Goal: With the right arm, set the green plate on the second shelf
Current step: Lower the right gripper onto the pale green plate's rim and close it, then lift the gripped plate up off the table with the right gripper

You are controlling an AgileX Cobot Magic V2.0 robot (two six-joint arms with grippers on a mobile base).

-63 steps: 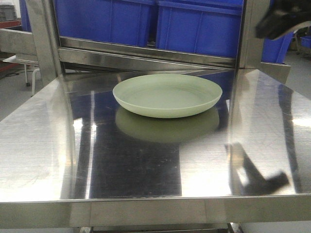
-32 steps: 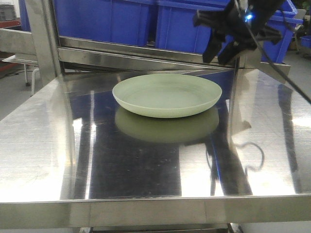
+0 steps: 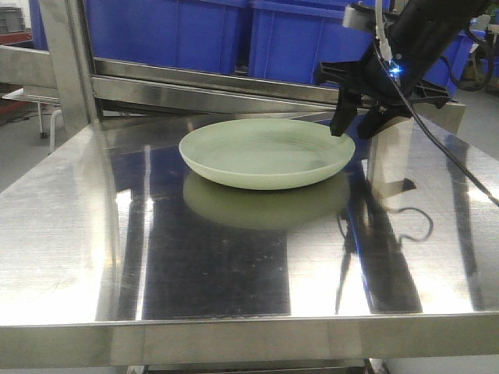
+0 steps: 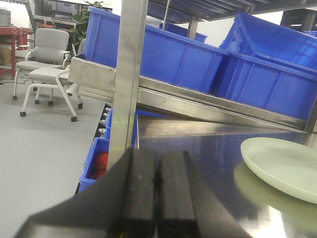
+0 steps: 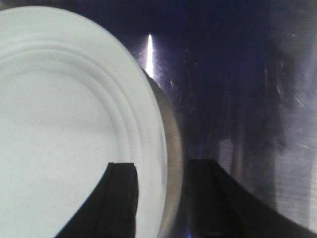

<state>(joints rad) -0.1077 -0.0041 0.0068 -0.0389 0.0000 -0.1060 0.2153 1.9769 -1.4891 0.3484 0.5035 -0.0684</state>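
Left gripper (image 4: pixel 158 173) was just parked with its fingers pressed together, holding nothing. The green plate (image 3: pixel 265 152) sat flat on the steel bench (image 3: pixel 234 327), toward the back edge, a bit right of middle. Right gripper (image 3: pixel 360 125) hung spread open astride the plate's right rim, not gripping yet, so I'd say grab, lift and shelving were all left.

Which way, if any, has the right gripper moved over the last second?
Yes. The right gripper dropped down and left across the blue bins, reaching the green plate's right rim.
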